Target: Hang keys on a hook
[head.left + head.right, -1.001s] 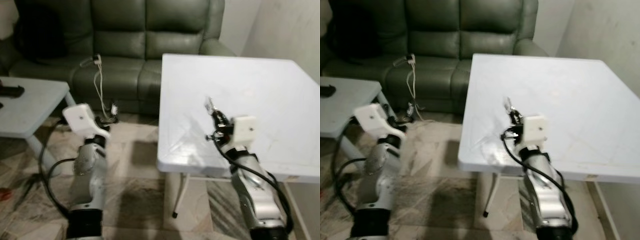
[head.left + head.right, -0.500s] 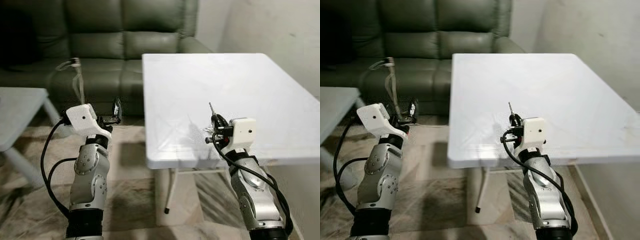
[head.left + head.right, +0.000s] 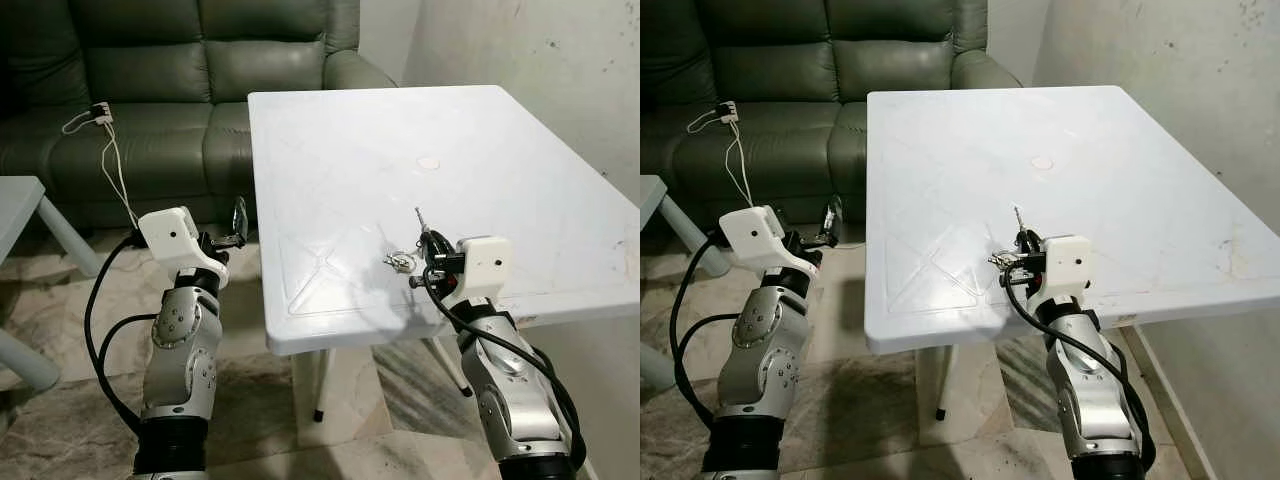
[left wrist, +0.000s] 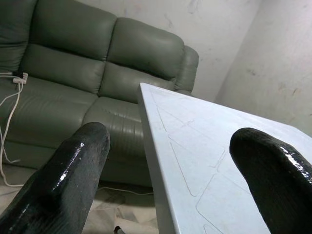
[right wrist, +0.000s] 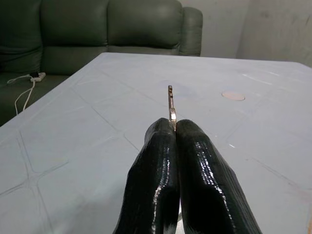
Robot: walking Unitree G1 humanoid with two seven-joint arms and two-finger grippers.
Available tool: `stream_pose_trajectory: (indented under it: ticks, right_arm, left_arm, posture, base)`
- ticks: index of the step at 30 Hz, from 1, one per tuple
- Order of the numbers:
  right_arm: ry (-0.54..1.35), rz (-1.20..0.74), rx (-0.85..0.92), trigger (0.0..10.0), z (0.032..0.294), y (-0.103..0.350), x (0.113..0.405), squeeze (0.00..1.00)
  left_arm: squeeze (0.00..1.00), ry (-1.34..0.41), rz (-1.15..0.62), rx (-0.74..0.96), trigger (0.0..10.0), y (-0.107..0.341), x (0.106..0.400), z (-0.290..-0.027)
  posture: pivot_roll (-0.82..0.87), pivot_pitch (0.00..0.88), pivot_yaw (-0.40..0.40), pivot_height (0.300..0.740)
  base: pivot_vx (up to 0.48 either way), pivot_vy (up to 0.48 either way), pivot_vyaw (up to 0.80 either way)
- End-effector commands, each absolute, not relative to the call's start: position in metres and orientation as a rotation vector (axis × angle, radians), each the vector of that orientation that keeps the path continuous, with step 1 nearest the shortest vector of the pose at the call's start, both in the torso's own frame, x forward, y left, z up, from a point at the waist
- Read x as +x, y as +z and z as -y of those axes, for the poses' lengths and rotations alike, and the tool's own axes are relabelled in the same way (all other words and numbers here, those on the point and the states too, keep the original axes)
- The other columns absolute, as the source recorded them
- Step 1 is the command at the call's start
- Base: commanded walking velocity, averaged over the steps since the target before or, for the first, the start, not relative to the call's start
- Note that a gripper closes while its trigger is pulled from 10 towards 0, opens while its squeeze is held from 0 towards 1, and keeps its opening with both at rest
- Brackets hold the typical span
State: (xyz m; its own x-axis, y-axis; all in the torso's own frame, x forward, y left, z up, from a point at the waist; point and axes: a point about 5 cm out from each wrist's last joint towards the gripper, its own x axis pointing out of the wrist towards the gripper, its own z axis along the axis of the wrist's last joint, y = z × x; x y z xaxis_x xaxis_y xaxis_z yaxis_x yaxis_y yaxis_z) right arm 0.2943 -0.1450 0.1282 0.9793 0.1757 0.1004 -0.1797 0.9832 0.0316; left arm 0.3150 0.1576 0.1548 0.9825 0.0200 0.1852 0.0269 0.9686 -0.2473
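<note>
Ahead of me stands a white square plastic table, a faint round mark on its far half. Far left sits a dark green leather sofa, a white cable and plug draped on its seat.

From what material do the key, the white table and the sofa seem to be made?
The key, pinched in the right gripper: probably metal, thin, with a dull brassy shine. The table: likely moulded plastic, matt white, with ribbed lines pressed into the top. The sofa: leather or imitation, dark green with soft sheen and creases.
</note>
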Motion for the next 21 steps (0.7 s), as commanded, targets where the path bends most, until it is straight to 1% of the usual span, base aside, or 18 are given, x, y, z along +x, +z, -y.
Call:
stream_pose_trajectory:
  ticks: [1, 9, 12, 17, 19, 21]
  right_arm:
    - [0.171, 0.112, 0.046, 10.0, 0.1468, 0.1331, 0.2958, 0.0]
    - [0.169, 0.107, 0.051, 10.0, 0.1461, 0.1329, 0.2954, 0.0]
    - [0.17, 0.106, 0.05, 10.0, 0.1458, 0.1329, 0.2951, 0.0]
    - [0.173, 0.104, 0.047, 10.0, 0.1458, 0.1325, 0.2945, 0.0]
    - [0.175, 0.104, 0.047, 10.0, 0.146, 0.1326, 0.2944, 0.0]
    - [0.175, 0.103, 0.046, 10.0, 0.1463, 0.1326, 0.2943, 0.0]
  left_arm:
    - [0.0, -0.01, 0.187, -0.245, 10.0, 0.156, 0.3153, -0.1565]
    - [0.0, -0.025, 0.189, -0.21, 10.0, 0.1571, 0.315, -0.1559]
    - [0.0, -0.024, 0.187, -0.216, 10.0, 0.1568, 0.3147, -0.1555]
    - [0.0, -0.009, 0.186, -0.223, 10.0, 0.1557, 0.3149, -0.1565]
    - [0.0, -0.001, 0.191, -0.271, 10.0, 0.1564, 0.3141, -0.1573]
    - [0.0, 0.003, 0.174, -0.246, 10.0, 0.1549, 0.3151, -0.1572]
  posture:
    - [-0.03, 0.0, -0.047, 0.74]
    - [-0.03, 0.0, -0.046, 0.74]
    - [-0.03, 0.0, -0.046, 0.74]
    - [-0.03, 0.0, -0.048, 0.74]
    - [-0.03, 0.0, -0.048, 0.74]
    - [-0.03, 0.0, -0.051, 0.74]
  base:
    - [0.0, 0.0, -0.69]
    - [0.0, 0.0, -0.69]
    - [0.0, -0.405, -0.69]
    - [0.0, 0.0, -0.69]
    - [0.0, 0.0, -0.69]
    - [0.0, 0.0, -0.69]
